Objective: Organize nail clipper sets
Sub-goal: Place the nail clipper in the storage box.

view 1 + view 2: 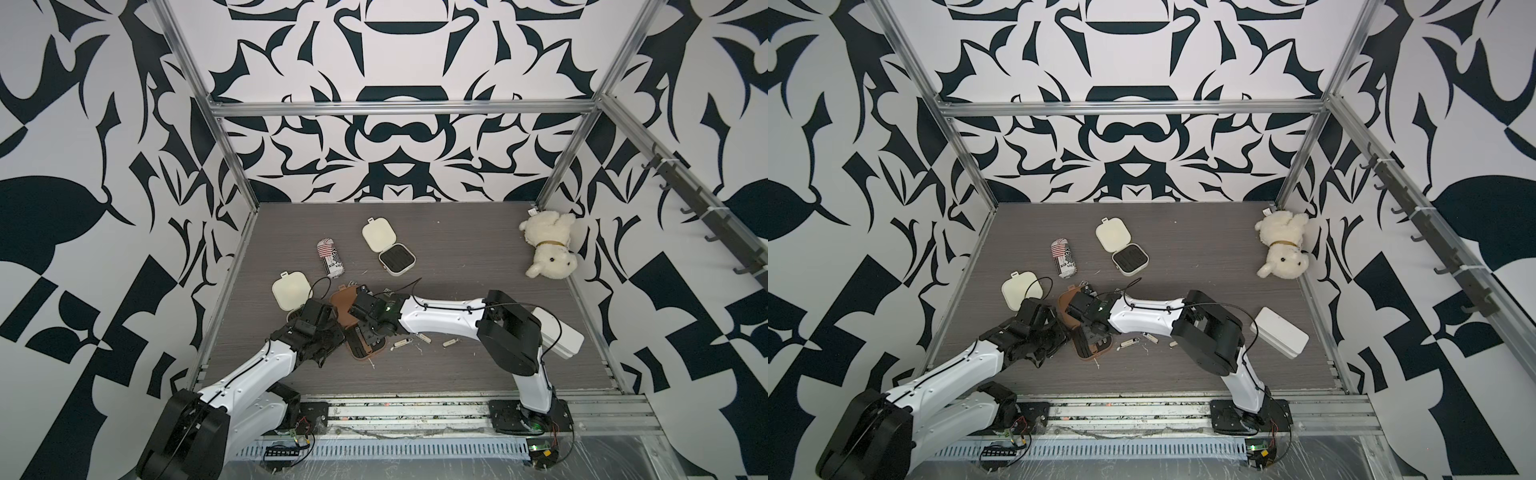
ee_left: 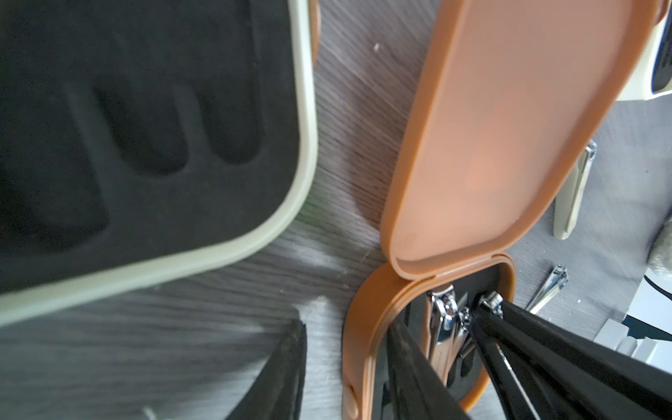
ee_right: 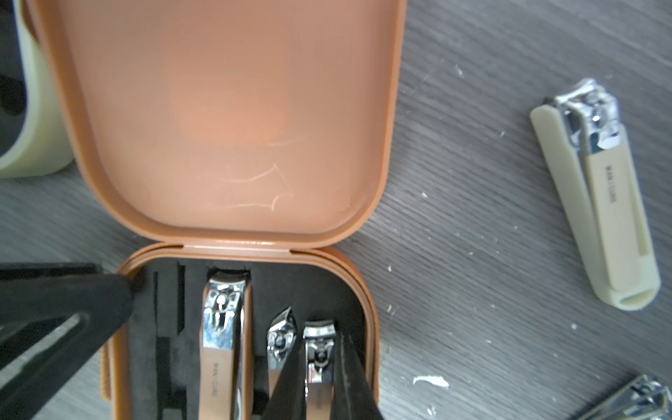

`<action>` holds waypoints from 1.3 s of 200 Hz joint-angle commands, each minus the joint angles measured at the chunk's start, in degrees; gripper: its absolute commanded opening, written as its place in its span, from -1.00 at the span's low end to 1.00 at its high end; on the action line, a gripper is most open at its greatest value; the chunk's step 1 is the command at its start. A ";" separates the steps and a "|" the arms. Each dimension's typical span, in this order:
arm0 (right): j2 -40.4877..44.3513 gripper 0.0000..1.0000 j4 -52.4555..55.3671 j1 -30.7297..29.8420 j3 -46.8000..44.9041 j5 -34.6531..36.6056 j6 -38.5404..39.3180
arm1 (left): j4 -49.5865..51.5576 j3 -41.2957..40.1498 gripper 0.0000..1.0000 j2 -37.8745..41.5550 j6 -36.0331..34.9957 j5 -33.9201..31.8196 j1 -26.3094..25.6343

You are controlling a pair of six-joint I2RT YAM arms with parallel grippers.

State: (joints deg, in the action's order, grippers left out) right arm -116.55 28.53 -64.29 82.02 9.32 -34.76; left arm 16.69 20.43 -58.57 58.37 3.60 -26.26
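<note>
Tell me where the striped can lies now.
In both top views, the striped can lies left of the far cream case and beyond the near cream case.

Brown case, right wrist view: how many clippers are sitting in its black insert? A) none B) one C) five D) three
D: in the brown case, the black insert holds a large clipper, a slant-edged clipper and a small clipper.
</note>
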 commanded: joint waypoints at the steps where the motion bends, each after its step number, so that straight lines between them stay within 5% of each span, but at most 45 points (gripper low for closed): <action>1: 0.98 -0.93 5.55 -0.56 -0.01 -0.71 -0.30 | 2.64 -1.18 -0.19 -0.26 0.08 -1.77 -0.01; 260: -1.92 -0.71 7.15 -0.40 5.16 1.04 -0.48 | 2.53 -1.42 -0.20 0.91 0.17 -0.85 -0.01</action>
State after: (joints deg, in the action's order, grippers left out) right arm -118.21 32.97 -64.60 85.52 8.93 -34.79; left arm 16.78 20.12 -57.80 58.57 3.70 -26.28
